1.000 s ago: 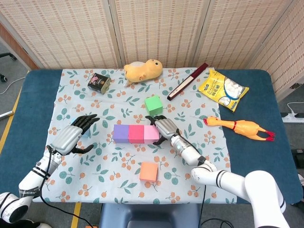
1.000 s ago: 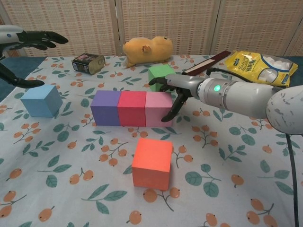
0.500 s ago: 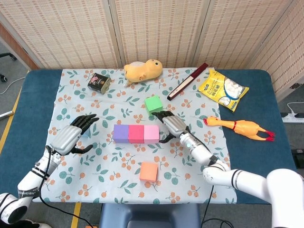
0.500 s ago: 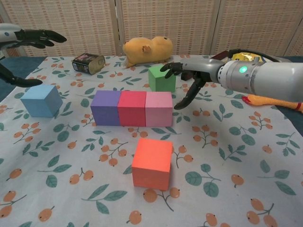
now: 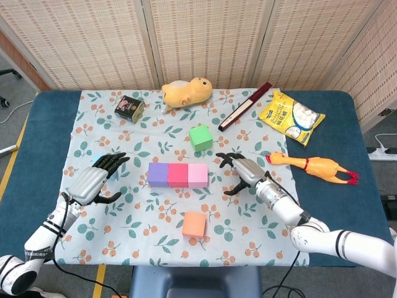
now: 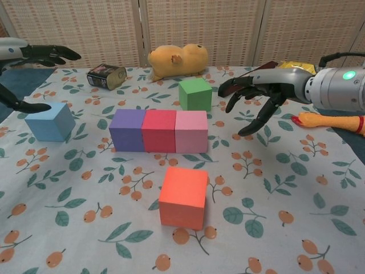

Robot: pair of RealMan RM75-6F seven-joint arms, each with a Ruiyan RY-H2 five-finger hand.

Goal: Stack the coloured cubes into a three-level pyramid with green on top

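1. Base row, landmark: purple cube point(image 6: 126, 130), red cube point(image 6: 159, 131) and pink cube point(image 6: 191, 132), touching side by side on the floral cloth point(image 5: 260, 214).
2. Green cube point(image 6: 195, 93): behind the row's pink end, apart.
3. Orange cube point(image 6: 183, 197): in front of the row.
4. Blue cube point(image 6: 50, 121): left of the row.
5. Right hand point(image 6: 259, 97): right of the pink cube, fingers spread, holding nothing.
6. Left hand point(image 5: 94, 180): over the blue cube, fingers apart, empty.

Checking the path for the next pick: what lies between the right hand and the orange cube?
Only bare floral cloth. In the chest view, the right hand hovers open, up and right of the orange cube; nothing sits between them.
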